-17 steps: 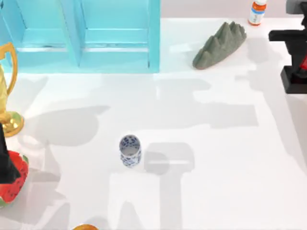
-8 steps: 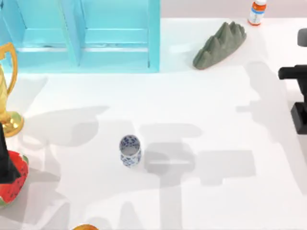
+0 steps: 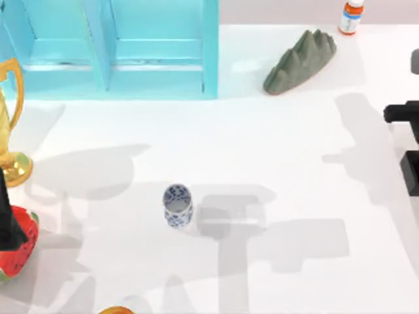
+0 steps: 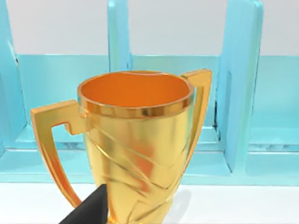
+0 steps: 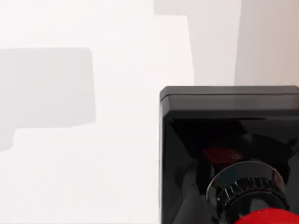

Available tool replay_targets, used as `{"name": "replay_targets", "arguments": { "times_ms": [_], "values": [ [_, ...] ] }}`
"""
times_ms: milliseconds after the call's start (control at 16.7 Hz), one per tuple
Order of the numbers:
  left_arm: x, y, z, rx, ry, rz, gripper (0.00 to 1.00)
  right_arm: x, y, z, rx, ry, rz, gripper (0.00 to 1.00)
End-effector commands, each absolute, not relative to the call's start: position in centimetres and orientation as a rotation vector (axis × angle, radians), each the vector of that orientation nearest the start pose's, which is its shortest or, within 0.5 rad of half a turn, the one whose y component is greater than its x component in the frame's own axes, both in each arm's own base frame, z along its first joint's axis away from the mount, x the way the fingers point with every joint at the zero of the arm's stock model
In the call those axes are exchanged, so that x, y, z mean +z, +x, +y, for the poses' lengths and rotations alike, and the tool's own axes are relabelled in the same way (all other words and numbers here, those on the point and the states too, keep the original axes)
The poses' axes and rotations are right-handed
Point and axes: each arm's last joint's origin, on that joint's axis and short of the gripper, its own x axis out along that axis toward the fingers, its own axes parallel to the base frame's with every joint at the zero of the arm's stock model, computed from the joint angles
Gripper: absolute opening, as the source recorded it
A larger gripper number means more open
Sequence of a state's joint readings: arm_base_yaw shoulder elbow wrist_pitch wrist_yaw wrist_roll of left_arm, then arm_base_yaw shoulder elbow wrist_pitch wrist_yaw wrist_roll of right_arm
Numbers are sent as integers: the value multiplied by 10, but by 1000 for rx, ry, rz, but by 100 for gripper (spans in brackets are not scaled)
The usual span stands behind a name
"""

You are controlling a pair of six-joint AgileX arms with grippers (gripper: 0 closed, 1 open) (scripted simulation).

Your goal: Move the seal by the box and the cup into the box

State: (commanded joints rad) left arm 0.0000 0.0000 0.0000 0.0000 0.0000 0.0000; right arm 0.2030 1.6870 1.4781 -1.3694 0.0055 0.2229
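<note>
The seal's black block base (image 3: pixel 411 173) hangs at the top view's right edge, lifted off the table. My right gripper (image 3: pixel 402 113) is shut on it just above. Close up in the right wrist view, the seal (image 5: pixel 229 140) shows its black base and part of the red knob. The cup (image 3: pixel 177 205), white with a blue pattern, stands upright at the table's middle left, far from both grippers. The turquoise box (image 3: pixel 209 46) spans the back left, its compartments (image 4: pixel 240 70) open to the front. My left gripper (image 4: pixel 88 212) is parked at the left edge, facing the trophy.
A gold trophy (image 3: pixel 10 118) (image 4: pixel 135 140) stands at the left edge before the box. A red watermelon-like object (image 3: pixel 18 247) lies below it. A grey rock (image 3: pixel 301 60) and a white-capped orange bottle (image 3: pixel 351 16) sit at the back right. An orange thing (image 3: pixel 116 310) peeks at the front edge.
My right arm, with the seal, has moved toward the right edge and the front of the table, and the red knob has slid out of the top view. The cup has stayed put.
</note>
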Motion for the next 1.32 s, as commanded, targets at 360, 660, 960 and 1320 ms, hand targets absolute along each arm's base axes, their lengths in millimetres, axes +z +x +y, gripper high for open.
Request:
{"name": "replay_targets", "arguments": {
  "times_ms": [360, 660, 960, 1320],
  "values": [
    [160, 106, -1, 0, 0, 0, 100, 233, 302, 66, -17, 10, 1562, 0],
    [160, 106, -1, 0, 0, 0, 100, 207, 300, 67, -15, 4, 1572, 0],
    [160, 106, -1, 0, 0, 0, 100, 207, 300, 67, -15, 4, 1572, 23],
    [160, 106, -1, 0, 0, 0, 100, 207, 300, 67, -15, 4, 1572, 68]
  ]
}}
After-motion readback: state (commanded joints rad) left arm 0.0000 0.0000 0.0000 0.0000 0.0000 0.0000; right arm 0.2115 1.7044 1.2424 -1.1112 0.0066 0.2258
